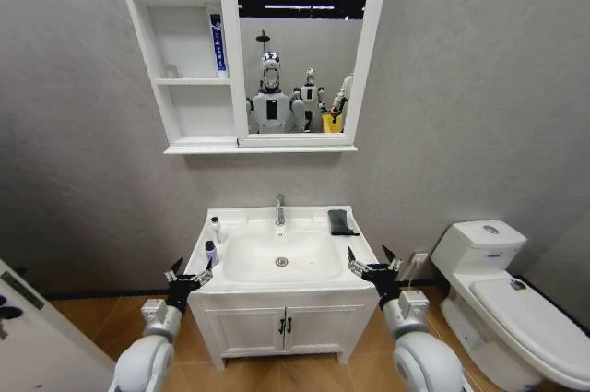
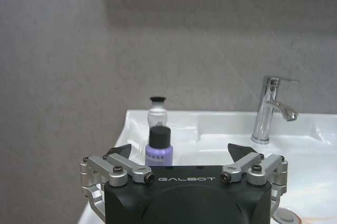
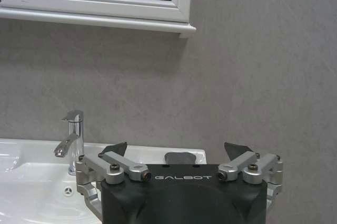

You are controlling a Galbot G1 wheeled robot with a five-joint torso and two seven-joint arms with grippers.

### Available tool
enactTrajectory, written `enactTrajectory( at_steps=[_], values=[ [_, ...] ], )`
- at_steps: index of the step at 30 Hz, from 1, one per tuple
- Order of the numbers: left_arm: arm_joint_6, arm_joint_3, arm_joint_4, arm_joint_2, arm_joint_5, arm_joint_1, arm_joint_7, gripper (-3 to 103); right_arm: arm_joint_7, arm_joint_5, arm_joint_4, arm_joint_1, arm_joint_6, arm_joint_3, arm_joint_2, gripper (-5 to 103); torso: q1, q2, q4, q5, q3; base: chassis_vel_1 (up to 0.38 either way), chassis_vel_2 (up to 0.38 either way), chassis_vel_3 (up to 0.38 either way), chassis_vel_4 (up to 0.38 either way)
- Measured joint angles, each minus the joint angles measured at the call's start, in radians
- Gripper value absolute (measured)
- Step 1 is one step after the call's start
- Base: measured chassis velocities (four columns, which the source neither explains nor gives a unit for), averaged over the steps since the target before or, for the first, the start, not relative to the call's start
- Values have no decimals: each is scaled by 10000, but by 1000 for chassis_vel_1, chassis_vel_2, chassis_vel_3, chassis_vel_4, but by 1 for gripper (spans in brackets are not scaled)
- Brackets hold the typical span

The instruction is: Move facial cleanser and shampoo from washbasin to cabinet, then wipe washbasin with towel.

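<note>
- bottles stand just ahead of the left gripper (image 2: pixel 179 153), jaws spread and empty: a purple bottle (image 2: pixel 158 147) nearest, a white bottle (image 2: pixel 157 112) behind it, both on the washbasin (image 1: pixel 304 295) rim, likely lined up for pickup.
- right gripper (image 3: pixel 178 153), also spread and empty, faces the towel (image 1: pixel 340 221) lying farther ahead.
- cabinet (image 1: pixel 184 88) hangs above on a grey wall; toilet (image 1: pixel 516 304) off to the right gripper's outer side.

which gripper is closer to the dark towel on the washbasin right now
Right. The right gripper hangs open at the washbasin's front right corner, the towel just beyond it at the back right. The left gripper sits open at the opposite front corner.
</note>
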Motion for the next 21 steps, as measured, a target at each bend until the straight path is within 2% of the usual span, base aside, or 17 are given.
enactTrajectory(
  at_steps=[6,11,17,21],
  values=[
    [-116,341,989,-207,93,-871,-279,100,73,82,-263,61,73,124,-139,100,0,0,-1,1,-1,0,0,0,0],
    [-278,152,1820,-314,168,-1692,-364,100,64,88,-471,90,156,172,-330,100,0,0,-2,0,-1,0,0,0,0],
    [-819,-121,3078,-210,233,-2534,-178,100,51,156,-511,46,186,214,-422,100,0,0,-2,0,-1,0,0,0,0],
    [-963,-147,3474,-189,243,-2831,-64,100,51,167,-588,54,216,238,-442,100,0,0,-2,0,-1,0,0,0,0]
  ],
)
